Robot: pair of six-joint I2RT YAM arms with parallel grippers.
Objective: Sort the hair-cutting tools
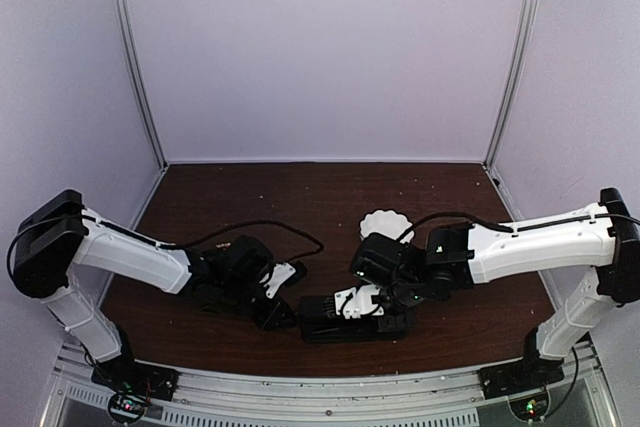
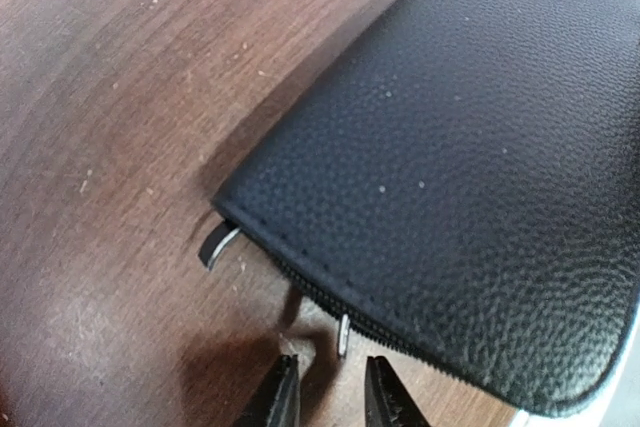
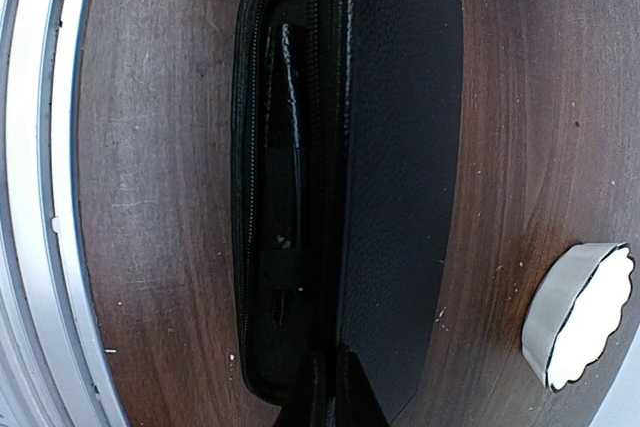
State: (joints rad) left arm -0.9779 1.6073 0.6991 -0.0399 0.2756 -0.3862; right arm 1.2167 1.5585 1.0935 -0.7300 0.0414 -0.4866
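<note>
Left arm point(image 1: 130, 257) stretched low, left pincer point(image 2: 331, 365) ajar, empty; right pincer point(image 3: 330, 392) clamps case point(image 3: 400, 147)

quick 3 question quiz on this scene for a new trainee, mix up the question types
1. True or false: the black case is zipped fully shut.
2. Which tool pinches the edge of the case's lid? A) left tool B) right tool C) neither
3. Short answer: what white thing sits on the table beyond the case?

Key
1. False: it gapes open along one side.
2. B; the left tool is open, its fingers just short of the zip pull.
3. The bowl.
</note>
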